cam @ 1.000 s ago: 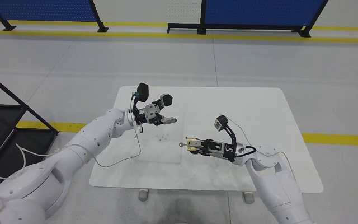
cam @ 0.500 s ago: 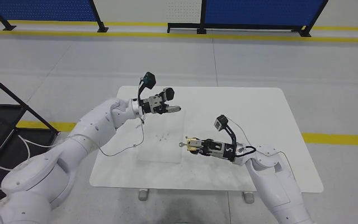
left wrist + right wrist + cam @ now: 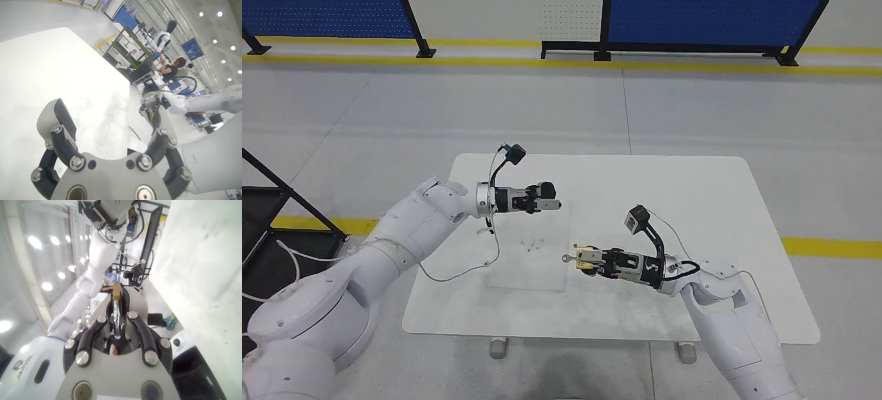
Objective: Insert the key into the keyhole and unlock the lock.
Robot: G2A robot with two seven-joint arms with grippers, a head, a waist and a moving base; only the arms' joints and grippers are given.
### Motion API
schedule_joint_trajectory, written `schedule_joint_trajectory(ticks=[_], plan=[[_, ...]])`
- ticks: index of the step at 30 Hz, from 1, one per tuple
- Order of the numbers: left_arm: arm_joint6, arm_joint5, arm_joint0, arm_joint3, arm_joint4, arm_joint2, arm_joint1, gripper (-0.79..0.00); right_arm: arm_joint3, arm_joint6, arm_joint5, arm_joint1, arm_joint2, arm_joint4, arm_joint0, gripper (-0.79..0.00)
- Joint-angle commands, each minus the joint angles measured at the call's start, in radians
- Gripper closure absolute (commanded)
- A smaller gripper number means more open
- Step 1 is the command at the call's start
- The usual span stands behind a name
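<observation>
My right gripper [image 3: 588, 260] hovers over the middle of the white table [image 3: 692, 200], shut on a brass padlock [image 3: 584, 259]. In the right wrist view the padlock [image 3: 116, 290] sits edge-on between the fingers, with its silver shackle [image 3: 116, 315] pointing back toward the wrist. A small metal piece that looks like the key [image 3: 568, 258] sticks out of the lock's free end. My left gripper [image 3: 553, 203] is open and empty, up and left of the lock and well apart from it. Its own view shows its pads [image 3: 64, 115] spread wide, with the right gripper [image 3: 151, 106] beyond.
A pale translucent mat [image 3: 527, 270] lies on the table below the left gripper, with a few dark specks [image 3: 532, 243] on it. The table's right half is bare. A black rack [image 3: 262, 230] stands on the floor to the left.
The left arm has barely shifted, but its gripper has turned. The right arm and padlock have stayed still.
</observation>
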Motion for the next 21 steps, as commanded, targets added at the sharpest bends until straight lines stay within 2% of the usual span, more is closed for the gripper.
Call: schedule_joint_trajectory(ticks=[1,8,21], plan=[[-0.033,0.036,0.013,-0.019,-0.072,-0.003,0.005,-0.785,0.0,0.0,0.0,0.0,0.0,0.0,0.0,0.0],[-0.048,0.051,0.077,-0.088,-0.152,-0.02,0.04,-0.785,0.0,0.0,0.0,0.0,0.0,0.0,0.0,0.0],[0.025,-0.023,0.206,-0.187,-0.173,-0.048,0.111,-0.785,0.0,0.0,0.0,0.0,0.0,0.0,0.0,0.0]])
